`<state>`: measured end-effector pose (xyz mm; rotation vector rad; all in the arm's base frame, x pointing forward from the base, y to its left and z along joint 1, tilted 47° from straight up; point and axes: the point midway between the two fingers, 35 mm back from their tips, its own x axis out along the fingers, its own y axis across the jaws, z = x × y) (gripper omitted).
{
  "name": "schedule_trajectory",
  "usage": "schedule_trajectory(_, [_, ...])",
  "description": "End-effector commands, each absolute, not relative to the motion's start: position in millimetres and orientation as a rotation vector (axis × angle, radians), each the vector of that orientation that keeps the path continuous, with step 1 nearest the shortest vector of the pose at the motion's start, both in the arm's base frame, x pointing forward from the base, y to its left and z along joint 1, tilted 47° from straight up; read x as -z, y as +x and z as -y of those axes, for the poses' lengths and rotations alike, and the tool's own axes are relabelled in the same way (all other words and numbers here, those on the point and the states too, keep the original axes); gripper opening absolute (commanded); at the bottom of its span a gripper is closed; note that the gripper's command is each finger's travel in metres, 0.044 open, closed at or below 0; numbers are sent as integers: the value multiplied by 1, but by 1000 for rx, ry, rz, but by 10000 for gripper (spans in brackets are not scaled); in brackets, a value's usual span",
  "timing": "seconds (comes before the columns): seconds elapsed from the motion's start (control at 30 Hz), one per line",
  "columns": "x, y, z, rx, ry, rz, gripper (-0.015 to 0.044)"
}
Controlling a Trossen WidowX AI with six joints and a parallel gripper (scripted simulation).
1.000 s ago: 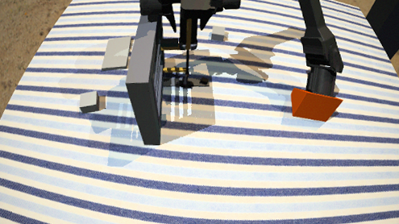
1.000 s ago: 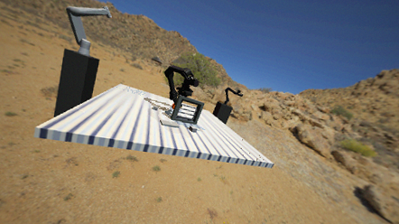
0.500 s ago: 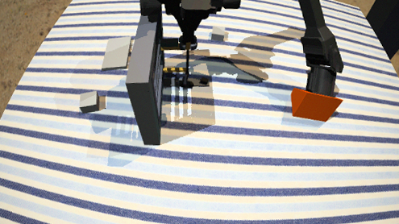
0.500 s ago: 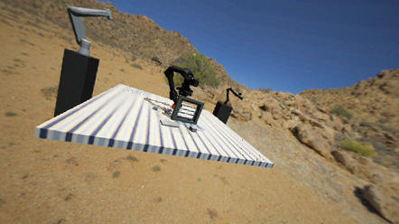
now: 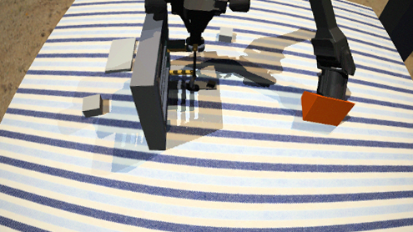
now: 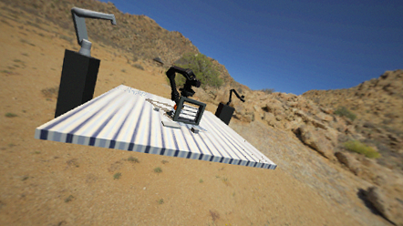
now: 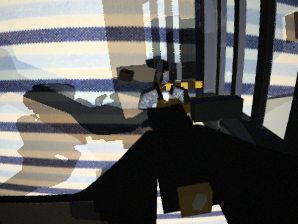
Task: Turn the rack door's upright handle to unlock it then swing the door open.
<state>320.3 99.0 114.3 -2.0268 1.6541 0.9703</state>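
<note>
The grey rack frame stands upright on the striped table. Its barred door looks shut in the frame. A dark bracket runs from the door side to the upright handle. My gripper comes down from above and is shut on the handle. The handle's brass end shows between the fingers in the wrist view; the fingers hide its middle. A thin dark rod stands below it. How far the handle is turned is hard to tell.
A striped yellow and black bar lies low beside the door. A pale slab and a grey block lie left of the frame. Another pale block is right of the gripper. My orange base is further right.
</note>
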Motion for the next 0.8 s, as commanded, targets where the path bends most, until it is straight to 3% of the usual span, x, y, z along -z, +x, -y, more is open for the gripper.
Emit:
schedule_trajectory(0.0, [-113,313,-100,-904,-1975,-1670,9])
schedule_trajectory(0.77, [-104,279,-105,-513,-1699,-1699,9])
